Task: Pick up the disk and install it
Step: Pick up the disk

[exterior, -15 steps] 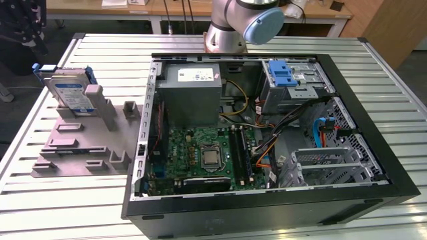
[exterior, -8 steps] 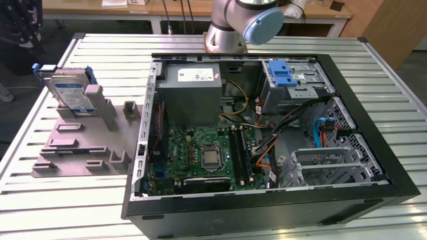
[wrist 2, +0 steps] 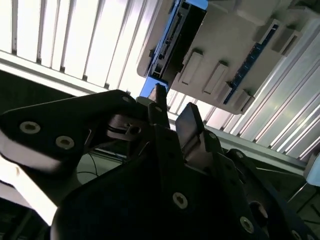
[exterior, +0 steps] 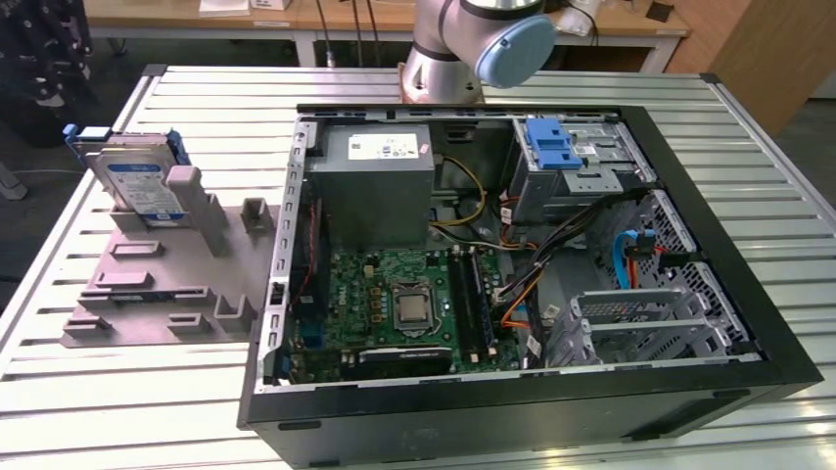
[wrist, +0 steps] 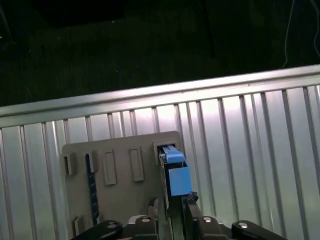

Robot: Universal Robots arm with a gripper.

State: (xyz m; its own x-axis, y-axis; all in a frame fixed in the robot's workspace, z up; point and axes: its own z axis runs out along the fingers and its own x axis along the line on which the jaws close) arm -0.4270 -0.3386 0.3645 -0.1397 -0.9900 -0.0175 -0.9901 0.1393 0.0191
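The disk [exterior: 137, 181] stands on edge in a grey holder [exterior: 157, 284] at the exterior view's left, its white-and-blue label facing the camera and blue rails on its edges. In the first wrist view the disk [wrist: 175, 172] shows edge-on with a blue rail end, and my gripper [wrist: 173, 202] hangs close to its top end, open, one finger on either side of its line. The second wrist view shows the two dark fingertips [wrist 2: 160, 100] apart, with the disk [wrist 2: 172, 35] and holder [wrist 2: 235, 45] beyond them. Nothing is between the fingers.
An open computer case [exterior: 731, 294] lies to the exterior view's right of the holder. It holds a grey power supply box [exterior: 379, 176], a motherboard [exterior: 405, 304], cables, and a metal drive cage with a blue tab [exterior: 555, 147]. The arm's base [exterior: 451, 59] stands behind the case on the ribbed metal table [exterior: 131, 392].
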